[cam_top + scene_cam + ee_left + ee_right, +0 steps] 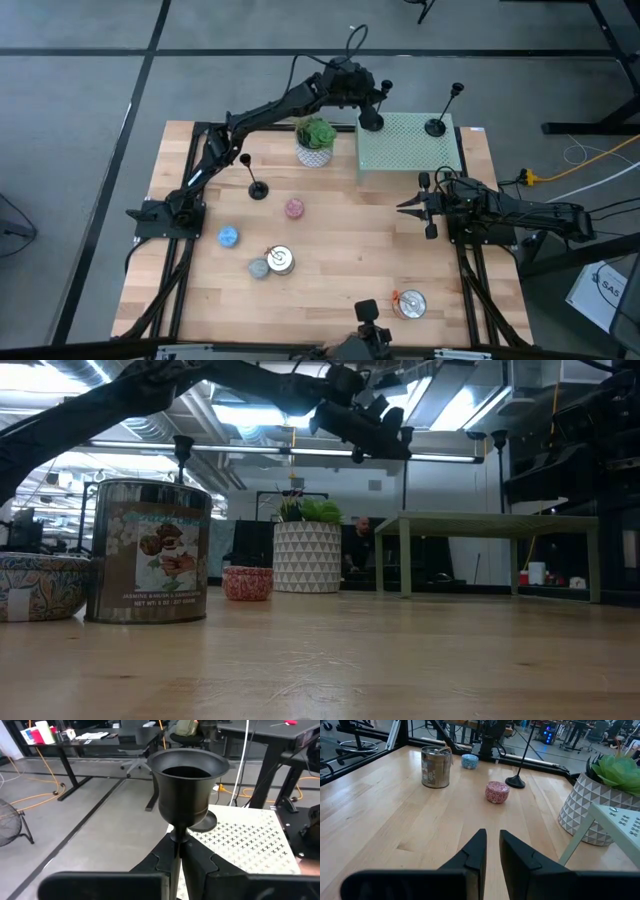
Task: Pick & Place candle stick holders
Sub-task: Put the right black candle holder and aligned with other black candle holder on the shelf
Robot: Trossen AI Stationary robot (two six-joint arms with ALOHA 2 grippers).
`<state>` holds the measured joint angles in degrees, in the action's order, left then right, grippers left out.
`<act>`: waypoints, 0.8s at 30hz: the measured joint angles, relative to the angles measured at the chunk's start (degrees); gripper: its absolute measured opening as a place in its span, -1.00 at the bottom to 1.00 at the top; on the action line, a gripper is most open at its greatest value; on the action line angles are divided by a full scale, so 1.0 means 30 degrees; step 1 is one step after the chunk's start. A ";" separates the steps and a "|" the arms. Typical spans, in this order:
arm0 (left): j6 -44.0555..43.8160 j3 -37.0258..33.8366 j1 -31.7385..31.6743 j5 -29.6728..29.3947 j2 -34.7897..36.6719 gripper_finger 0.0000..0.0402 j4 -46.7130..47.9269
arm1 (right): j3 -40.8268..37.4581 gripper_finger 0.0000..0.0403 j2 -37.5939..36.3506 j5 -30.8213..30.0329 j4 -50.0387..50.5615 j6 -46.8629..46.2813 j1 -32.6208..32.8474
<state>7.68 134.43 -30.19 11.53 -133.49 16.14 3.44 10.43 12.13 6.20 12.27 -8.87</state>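
Left gripper (178, 852): fingers clamped on thin stem of candle holder (186, 790), its base on green perforated rack (410, 145), upper centre of high view. Second holder (436, 126) on rack. Third holder (258, 189) left on table (340, 260). Right gripper (412, 206): fingers nearly closed, empty.

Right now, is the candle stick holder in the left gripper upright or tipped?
Upright. The left gripper is shut on the candle stick holder stem, cup opening upward, above the green perforated stand.
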 joint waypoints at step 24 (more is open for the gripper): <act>-0.0348 -0.0006 0.0285 -0.0153 0.0000 -0.34 -0.0015 | 0.0000 -0.73 -0.0002 0.0004 0.0000 0.0000 0.0002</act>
<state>6.63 134.41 -29.33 11.07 -133.49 16.10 3.44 10.42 12.14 6.20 12.27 -8.87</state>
